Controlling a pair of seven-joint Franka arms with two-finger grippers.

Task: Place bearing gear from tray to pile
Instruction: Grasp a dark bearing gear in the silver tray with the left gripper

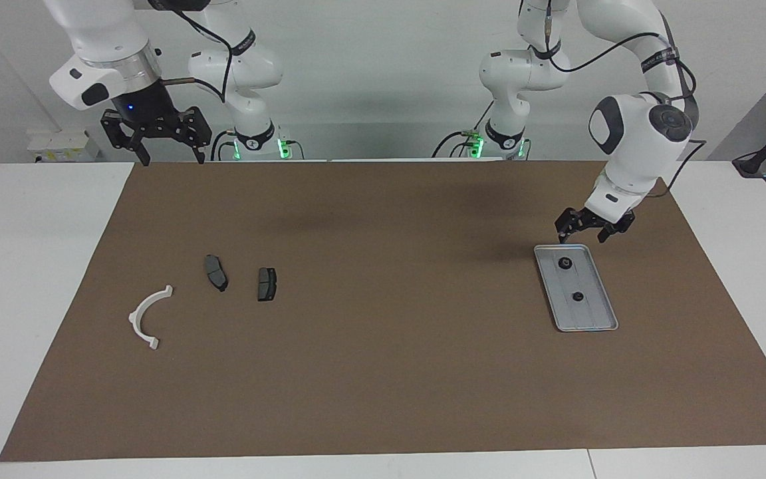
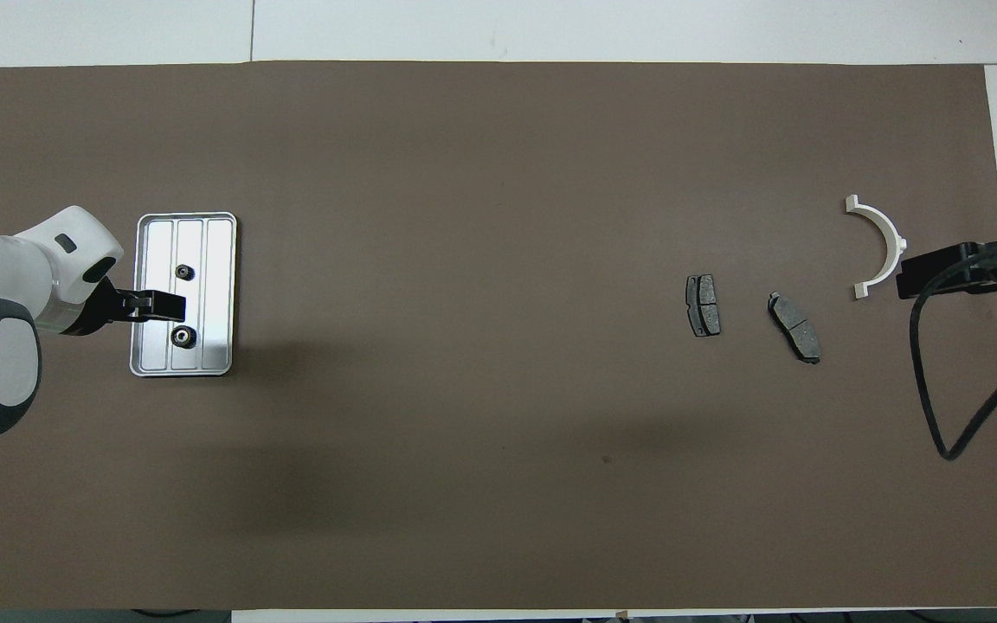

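Two bearing gears on the tray, pile apart

Small dark gears [image 1: 564,263] and [image 1: 577,296] lie flat on the ridged silver tray [image 1: 599,313]; the pile [image 1: 217,273] lies toward the right arm's end.

The brown mat on the bench [image 1: 383,372] lies bare between the tray [image 1: 592,319] and the pile [image 1: 223,286]. Only two brake pads [image 2: 704,305] and a white bracket [image 2: 879,247] obstruct the right arm's end. The left end effector [image 1: 592,229] hangs over the tray's robot-side rim.
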